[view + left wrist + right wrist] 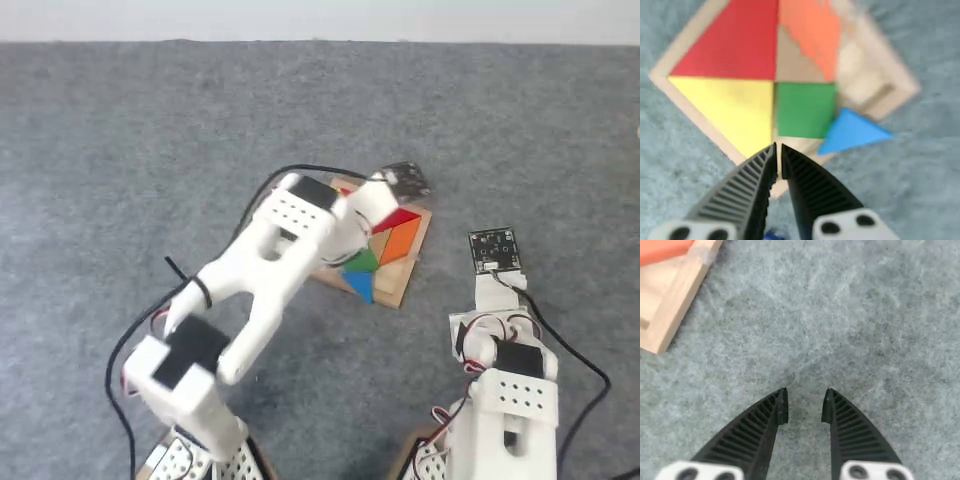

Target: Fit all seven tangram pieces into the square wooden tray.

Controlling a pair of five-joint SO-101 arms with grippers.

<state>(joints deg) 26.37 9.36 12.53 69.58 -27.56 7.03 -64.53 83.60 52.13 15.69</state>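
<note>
The grey felt desk carried the square wooden tray near its middle. The left arm stretched over the tray. The left gripper had its jaws pressed together above the rim. The right gripper, with jaws slightly apart and empty, hung over bare felt beside a tray corner. In the tray lay a red triangle, a yellow triangle, an orange piece and a green square. A blue triangle lay across the rim, partly outside.

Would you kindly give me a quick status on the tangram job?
Left jaws shut, empty, at tray rim. Right jaws open above carpet. Blue triangle overhangs the rim, unseated.
</note>
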